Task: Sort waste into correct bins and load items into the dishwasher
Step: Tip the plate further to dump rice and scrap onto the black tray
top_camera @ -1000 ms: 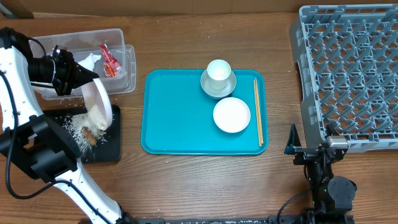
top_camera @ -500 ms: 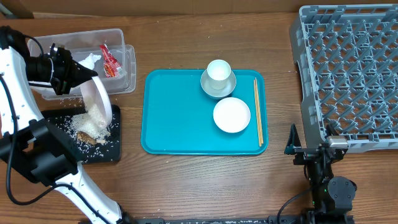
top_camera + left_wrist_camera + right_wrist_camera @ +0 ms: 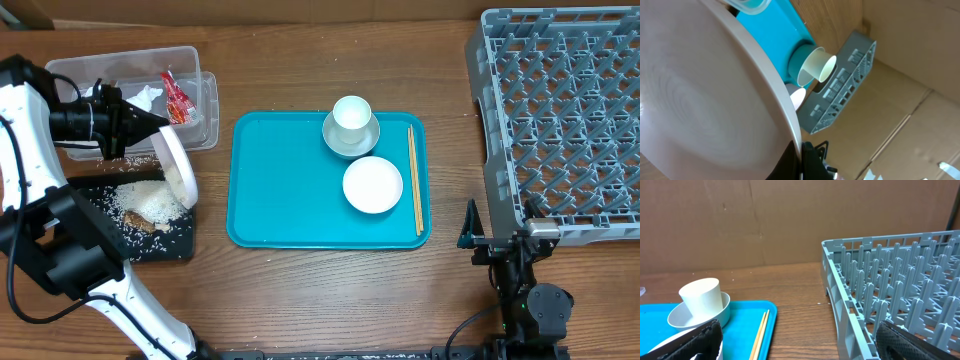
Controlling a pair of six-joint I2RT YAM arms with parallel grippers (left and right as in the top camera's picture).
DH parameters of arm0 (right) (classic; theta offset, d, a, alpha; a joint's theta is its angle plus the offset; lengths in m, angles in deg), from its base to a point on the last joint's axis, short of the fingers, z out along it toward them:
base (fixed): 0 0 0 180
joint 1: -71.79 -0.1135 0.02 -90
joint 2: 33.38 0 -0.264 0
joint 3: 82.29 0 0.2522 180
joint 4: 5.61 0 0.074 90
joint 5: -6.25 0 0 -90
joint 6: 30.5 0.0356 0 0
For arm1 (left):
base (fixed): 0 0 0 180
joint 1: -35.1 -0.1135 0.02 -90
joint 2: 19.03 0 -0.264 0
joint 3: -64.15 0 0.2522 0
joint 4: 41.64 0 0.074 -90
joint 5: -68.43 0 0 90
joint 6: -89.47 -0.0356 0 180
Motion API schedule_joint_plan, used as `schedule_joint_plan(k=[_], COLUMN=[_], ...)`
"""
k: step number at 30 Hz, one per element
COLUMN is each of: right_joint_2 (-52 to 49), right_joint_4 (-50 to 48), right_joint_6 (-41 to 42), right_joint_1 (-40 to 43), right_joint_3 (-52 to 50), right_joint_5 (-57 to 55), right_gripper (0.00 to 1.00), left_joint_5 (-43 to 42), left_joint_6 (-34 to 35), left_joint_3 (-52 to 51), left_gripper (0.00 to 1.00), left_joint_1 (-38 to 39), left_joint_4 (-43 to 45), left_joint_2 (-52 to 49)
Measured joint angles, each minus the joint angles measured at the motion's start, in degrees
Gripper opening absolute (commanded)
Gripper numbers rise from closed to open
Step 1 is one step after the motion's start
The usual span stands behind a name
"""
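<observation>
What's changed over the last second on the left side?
The left claw, still shut on the white plate, has swung it up closer to edge-on; the rice that was sliding off now lies heaped on the black tray. The cup, white bowl and chopsticks on the teal tray stayed put.

We see a wooden table (image 3: 300,290) with visible grain and a soft sheen. The teal tray (image 3: 285,190) is smooth, faintly glossy plastic. The dish rack (image 3: 560,120) is matt grey moulded plastic. The tub (image 3: 195,62) is clear plastic, and the black tray (image 3: 172,245) looks matt. The white plate (image 3: 700,100) is smooth and glossy, the chopsticks (image 3: 413,180) are pale bare wood, and the backdrop (image 3: 740,220) is matt brown cardboard.
</observation>
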Motion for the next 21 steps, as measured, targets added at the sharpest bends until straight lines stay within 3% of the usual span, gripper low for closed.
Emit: schedule_joint_plan(k=[12,21], right_joint_2=[0.0,0.0], right_joint_4=[0.0,-0.02], right_joint_6=[0.02,0.0], right_joint_1=[0.0,0.0], right_joint_3=[0.0,0.0], right_joint_5=[0.02,0.02], right_gripper=[1.0,1.0], left_joint_5=[-1.68,-7.13], left_joint_6=[-2.86,-6.95], left_joint_3=[-1.01,-9.35], left_gripper=[0.04,0.04], left_joint_1=[-8.11,-8.37], left_joint_4=[0.0,0.0], left_joint_2=[0.04,0.68])
